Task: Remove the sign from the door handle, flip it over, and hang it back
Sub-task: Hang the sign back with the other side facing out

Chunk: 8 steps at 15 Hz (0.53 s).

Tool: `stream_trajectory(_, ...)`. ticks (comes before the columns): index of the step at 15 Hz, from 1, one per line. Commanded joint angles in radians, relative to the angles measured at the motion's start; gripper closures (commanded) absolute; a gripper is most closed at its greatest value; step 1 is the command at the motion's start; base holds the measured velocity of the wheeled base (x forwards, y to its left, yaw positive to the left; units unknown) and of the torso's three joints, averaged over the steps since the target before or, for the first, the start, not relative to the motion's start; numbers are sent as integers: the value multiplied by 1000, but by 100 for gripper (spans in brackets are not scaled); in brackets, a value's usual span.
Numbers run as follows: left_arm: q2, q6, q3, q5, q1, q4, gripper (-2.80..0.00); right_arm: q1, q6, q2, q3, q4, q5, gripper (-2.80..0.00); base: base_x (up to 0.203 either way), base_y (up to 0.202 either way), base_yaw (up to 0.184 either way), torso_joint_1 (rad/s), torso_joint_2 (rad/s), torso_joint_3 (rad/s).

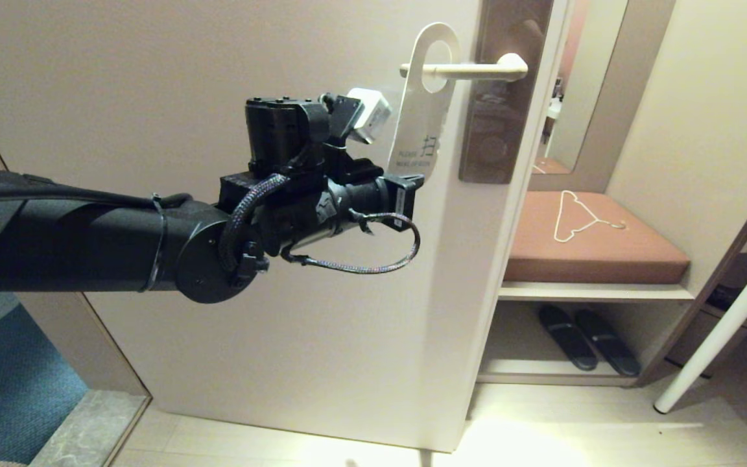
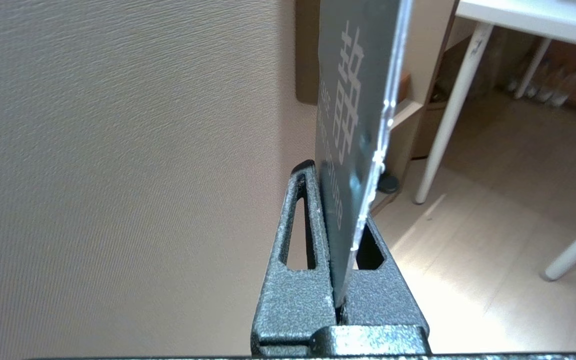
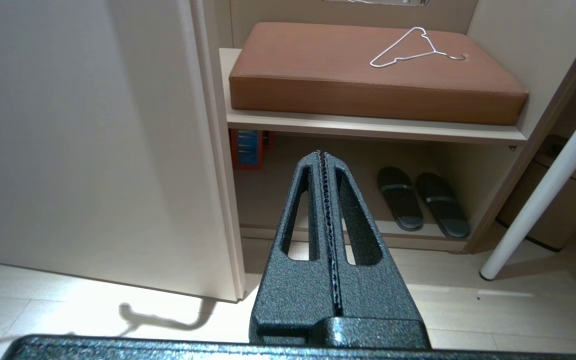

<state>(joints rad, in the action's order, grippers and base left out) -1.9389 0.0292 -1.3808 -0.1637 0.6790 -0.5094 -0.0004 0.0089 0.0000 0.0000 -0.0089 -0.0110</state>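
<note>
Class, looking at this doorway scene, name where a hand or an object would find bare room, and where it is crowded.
Free: the cushion surface around the wire hanger, and the floor strip between the door's edge and the white table leg. Crowded: at the door handle, where the sign hangs and the left end effector grips it.

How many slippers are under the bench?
2. One black slipper lies on the low shelf under the brown cushion, and the other slipper lies right beside it. More could be hidden behind the door.
</note>
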Motion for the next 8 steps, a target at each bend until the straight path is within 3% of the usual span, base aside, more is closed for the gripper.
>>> stream_trajectory(1,-13,14,-9,2,6,-3,0,0,0,0,0,0,0,0,0,0,0,0,0,0)
stream_trajectory(8,-22,18,-27,2,32,0,0,0,0,0,0,0,0,0,0,0,0,0,0,0)
